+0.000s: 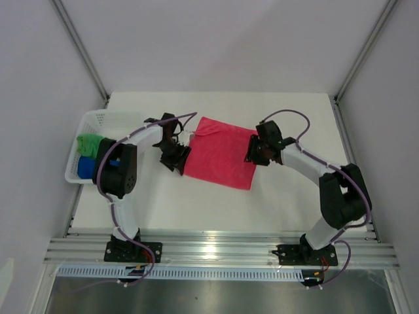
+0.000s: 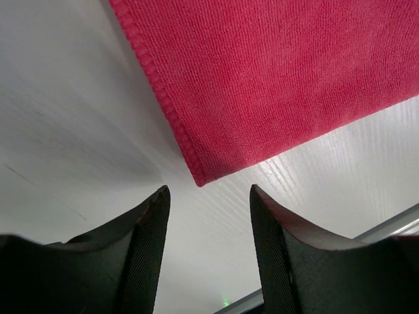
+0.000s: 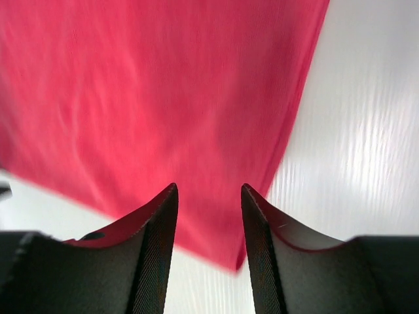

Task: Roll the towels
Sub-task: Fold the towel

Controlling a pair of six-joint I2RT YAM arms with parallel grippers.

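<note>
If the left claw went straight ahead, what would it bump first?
Probably the corner of the red towel, lying flat ahead of the left claw, though it might touch the table first.

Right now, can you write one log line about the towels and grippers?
red towel: flat, unrolled | left gripper: open, empty | right gripper: open, empty | green towel, blue towel: in basket

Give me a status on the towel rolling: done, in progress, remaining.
Done, apparently: the green towel and blue towel sit bundled in the basket, though how neatly rolled I cannot tell. In hand: the pink-red towel lies spread flat on the table, the left gripper open at a left corner, the right gripper open over its right edge; neither holds it. Left: roll this towel; no roll is started.
</note>
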